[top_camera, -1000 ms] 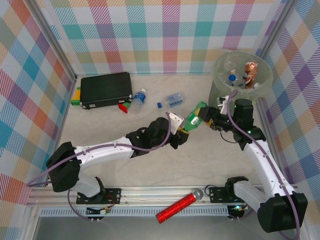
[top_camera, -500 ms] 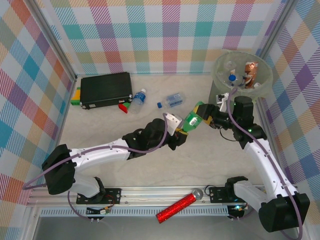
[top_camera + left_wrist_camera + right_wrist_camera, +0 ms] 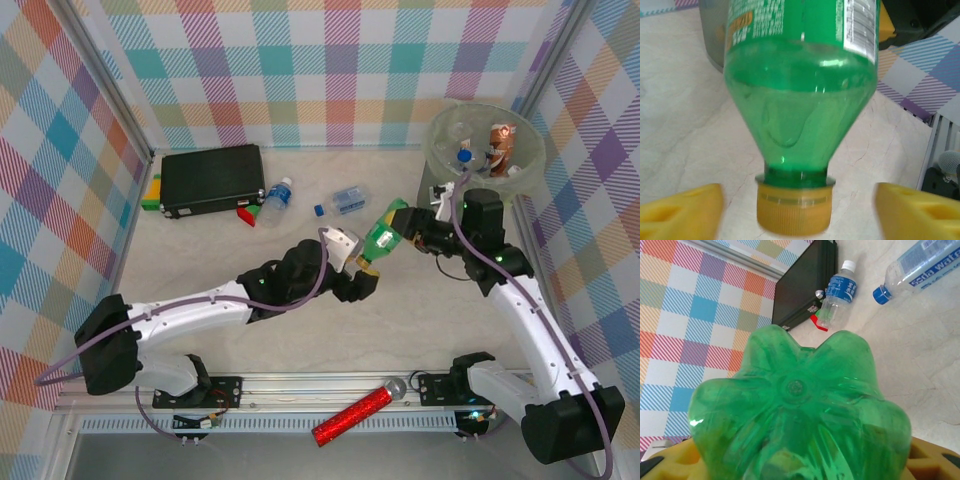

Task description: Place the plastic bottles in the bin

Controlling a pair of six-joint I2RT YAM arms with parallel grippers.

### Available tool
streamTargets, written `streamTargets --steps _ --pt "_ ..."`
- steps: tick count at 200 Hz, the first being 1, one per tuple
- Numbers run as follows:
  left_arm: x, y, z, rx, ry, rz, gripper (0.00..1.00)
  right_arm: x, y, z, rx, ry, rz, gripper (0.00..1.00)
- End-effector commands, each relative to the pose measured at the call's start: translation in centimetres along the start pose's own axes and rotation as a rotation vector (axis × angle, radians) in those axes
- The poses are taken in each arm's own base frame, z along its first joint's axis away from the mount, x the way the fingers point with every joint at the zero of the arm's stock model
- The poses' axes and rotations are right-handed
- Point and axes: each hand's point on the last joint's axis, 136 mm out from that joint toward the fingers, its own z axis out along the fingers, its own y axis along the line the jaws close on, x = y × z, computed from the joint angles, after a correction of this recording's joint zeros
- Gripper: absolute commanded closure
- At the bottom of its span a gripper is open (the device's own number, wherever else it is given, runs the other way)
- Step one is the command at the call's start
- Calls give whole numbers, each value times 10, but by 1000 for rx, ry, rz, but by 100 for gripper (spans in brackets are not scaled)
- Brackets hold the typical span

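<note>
Since a second ago the left claw has sprung apart. Its yellow fingers now stand clear on either side of the yellow cap of the green bottle, where before they were pinched on that neck. Meanwhile the right claw has drawn in and is clamped on the bottle's fluted base, with a yellow pad showing beside the green plastic in its wrist view. The bottle hangs above the tabletop, near its middle, with the cap pointing toward 7 o'clock and the base toward 1 o'clock. I judge the handover done, so the right arm alone now carries the bottle. The bin sits just beyond that claw at 1 o'clock, and it already holds a brown-labelled bottle and a blue-capped one. The next move likely calls for lifting the bottle over the rim before release. Because the grip is at one end only, the long body could sag or swing. Two more bottles lie toward 11 o'clock: a blue-labelled bottle touching the black case, and a clear bottle on its side.
</note>
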Motion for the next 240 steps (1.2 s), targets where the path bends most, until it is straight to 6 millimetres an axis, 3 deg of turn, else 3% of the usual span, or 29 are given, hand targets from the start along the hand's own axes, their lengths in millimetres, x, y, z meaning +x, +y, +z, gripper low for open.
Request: streamTargets --steps 1,33,59,109,141,191,240 --pt "-13 9 -21 -61 -66 -1 0 -17 17 -10 21 -54 -62 49" --pt "-22 32 -55 -181 -149 -20 1 -55 23 -36 191 -204 -177 49" --pt "-13 61 -77 -321 -209 -28 0 -95 29 -60 343 -346 -261 49" --pt "18 89 -79 -449 -188 0 0 -177 39 -100 622 -615 -394 50" --pt "31 94 -75 -463 -177 11 1 -222 28 -100 789 -710 -462 49" --pt "28 89 -83 -423 -202 -16 0 -289 9 -92 956 -799 -494 48" --pt "27 86 -83 -406 -198 -21 0 -328 -50 -68 1069 -773 -414 47"
